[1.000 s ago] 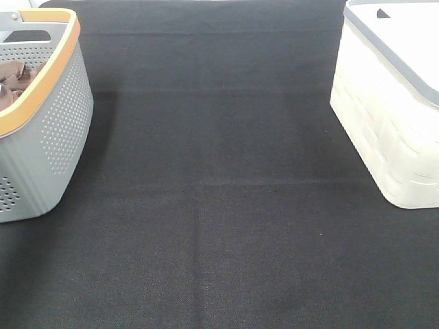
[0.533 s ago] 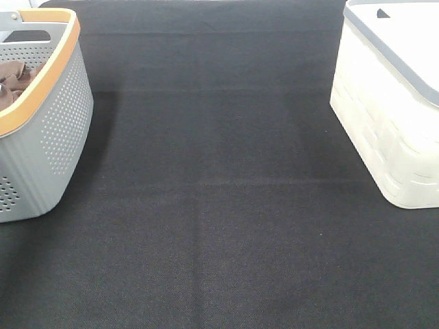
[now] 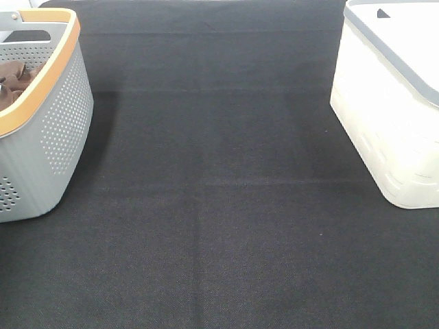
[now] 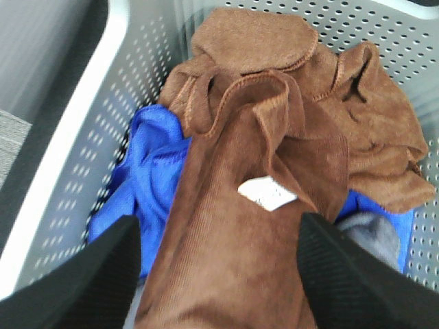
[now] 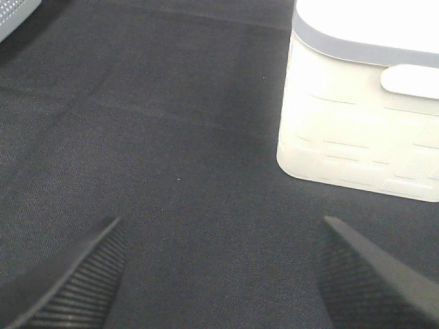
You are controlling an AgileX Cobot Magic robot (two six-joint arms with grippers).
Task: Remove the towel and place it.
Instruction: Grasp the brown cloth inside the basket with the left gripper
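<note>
A brown towel (image 4: 260,137) lies crumpled in the grey perforated basket (image 3: 55,130) with an orange rim, at the far left of the table. Only an edge of the towel (image 3: 17,79) shows in the exterior high view. In the left wrist view my left gripper (image 4: 219,226) is open inside the basket, its two black fingers wide apart on either side of a raised fold of the towel that bears a white label (image 4: 267,194). My right gripper (image 5: 221,223) is open and empty above the black cloth. Neither gripper shows in the exterior high view.
A blue cloth (image 4: 147,178) and a grey cloth (image 4: 374,236) lie under the brown towel in the basket. A white basket (image 3: 391,123) with a grey rim stands at the right; it also shows in the right wrist view (image 5: 357,130). Black cloth (image 3: 219,205) covers the table.
</note>
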